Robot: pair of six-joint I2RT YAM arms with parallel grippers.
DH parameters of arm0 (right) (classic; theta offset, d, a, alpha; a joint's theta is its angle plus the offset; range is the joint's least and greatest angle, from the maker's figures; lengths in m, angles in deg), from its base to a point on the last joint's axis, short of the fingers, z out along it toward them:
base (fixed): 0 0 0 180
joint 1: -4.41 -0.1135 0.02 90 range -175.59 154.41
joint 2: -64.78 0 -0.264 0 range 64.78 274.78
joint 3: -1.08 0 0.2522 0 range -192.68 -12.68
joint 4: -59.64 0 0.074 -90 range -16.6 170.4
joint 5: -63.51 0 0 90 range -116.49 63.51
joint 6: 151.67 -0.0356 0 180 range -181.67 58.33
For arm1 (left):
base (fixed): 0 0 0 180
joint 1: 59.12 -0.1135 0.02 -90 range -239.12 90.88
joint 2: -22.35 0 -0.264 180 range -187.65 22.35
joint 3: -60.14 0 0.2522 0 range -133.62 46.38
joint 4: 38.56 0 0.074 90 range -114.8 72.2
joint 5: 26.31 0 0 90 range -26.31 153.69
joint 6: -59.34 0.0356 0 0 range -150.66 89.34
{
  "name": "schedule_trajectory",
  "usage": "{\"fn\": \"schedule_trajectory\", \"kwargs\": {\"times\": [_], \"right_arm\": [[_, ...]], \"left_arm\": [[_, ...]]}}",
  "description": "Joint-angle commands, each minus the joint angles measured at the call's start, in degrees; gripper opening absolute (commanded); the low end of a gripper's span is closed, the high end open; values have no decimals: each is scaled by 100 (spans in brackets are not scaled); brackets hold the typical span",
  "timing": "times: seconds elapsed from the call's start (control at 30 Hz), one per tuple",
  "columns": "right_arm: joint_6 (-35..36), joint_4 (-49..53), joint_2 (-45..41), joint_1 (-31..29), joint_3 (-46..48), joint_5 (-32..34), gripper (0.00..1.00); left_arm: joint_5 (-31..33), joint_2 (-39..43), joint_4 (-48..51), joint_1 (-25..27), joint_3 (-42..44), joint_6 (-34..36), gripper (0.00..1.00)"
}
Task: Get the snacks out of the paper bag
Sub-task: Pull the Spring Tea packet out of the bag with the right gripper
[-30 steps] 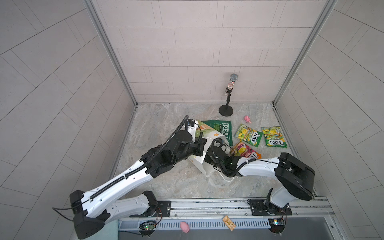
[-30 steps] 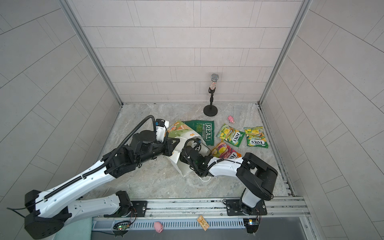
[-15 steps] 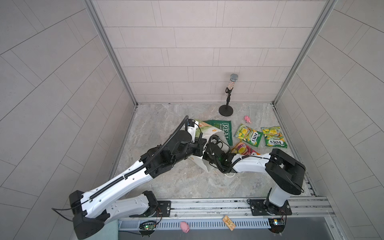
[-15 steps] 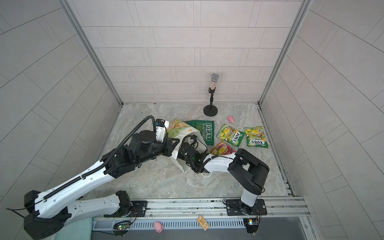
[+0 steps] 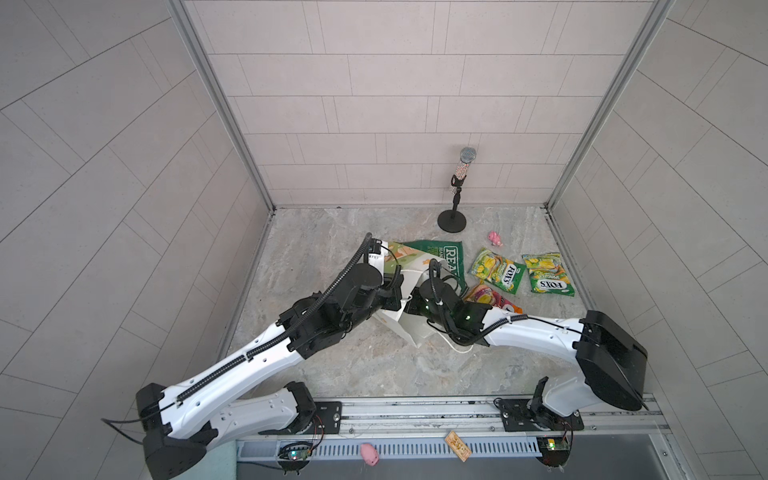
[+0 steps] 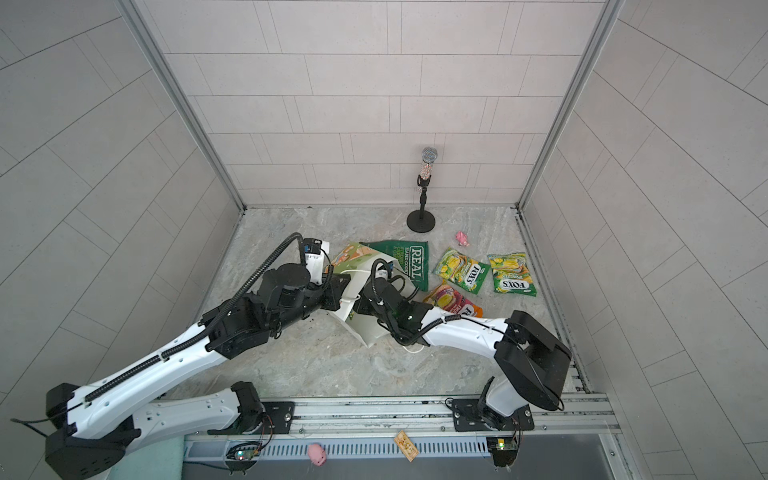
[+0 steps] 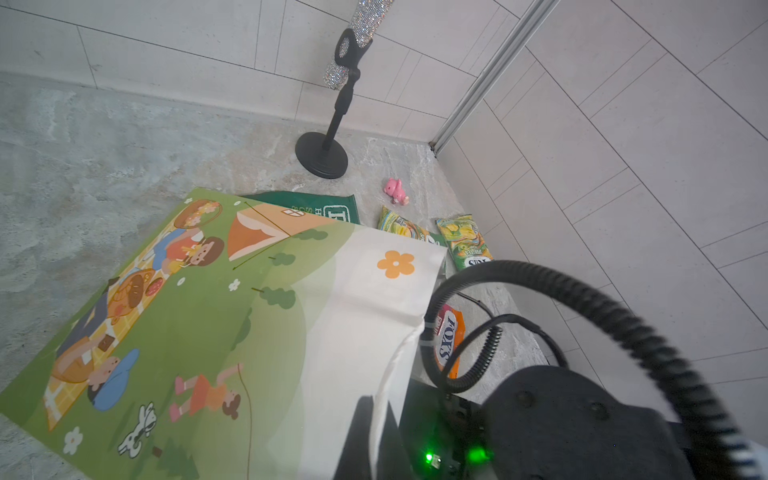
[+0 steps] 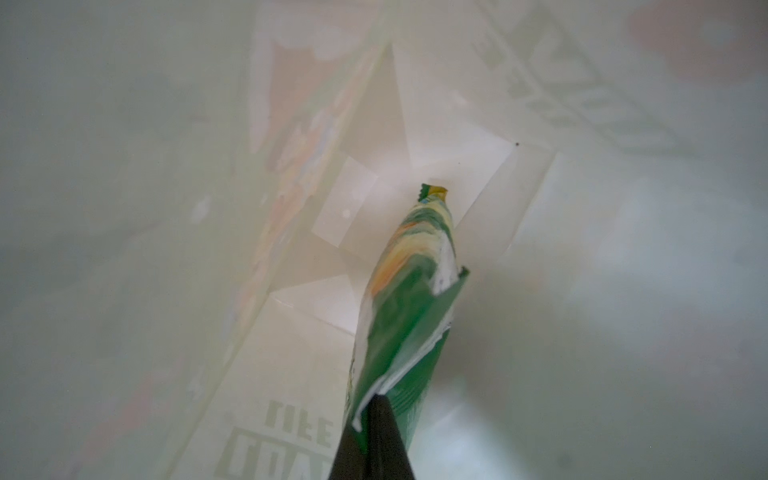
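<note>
White paper bag (image 7: pixel 232 316) gapes toward five o'clock: left fingers (image 7: pixel 359 432) pinch its rim, letting right fingers (image 8: pixel 374 440) grip a yellow-green packet (image 8: pixel 411 266) inside.

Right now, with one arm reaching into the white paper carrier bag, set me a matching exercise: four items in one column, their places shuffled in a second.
Things
1. dark green "REAL" crisp packet
2. orange-pink "FOX'S" candy packet
3. green-and-yellow glossy packet
4. small pink toy figure

Places
A. on the floor near the black microphone stand
B. inside the white paper carrier bag, pinched by the right end effector
C. on the floor right beside the right arm's wrist
D. partly hidden behind that bag

Pairs: 1-D, 2-C, 3-B, 4-A
</note>
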Motion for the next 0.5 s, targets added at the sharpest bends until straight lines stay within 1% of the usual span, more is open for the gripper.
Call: {"fn": "schedule_trajectory", "kwargs": {"times": [0.0,0.2,0.3,0.47], "right_arm": [[395,358,-382,-5,-108,55,0],[713,686,-1019,-3,-99,17,0],[909,1057,-1416,-1,-160,21,0],[1170,1443,-2062,3,-282,20,0]], "left_arm": [[362,21,120,17,77,98,0],[688,117,183,17,165,39,0],[844,177,146,17,247,10,0],[896,176,148,17,272,27,0]]}}
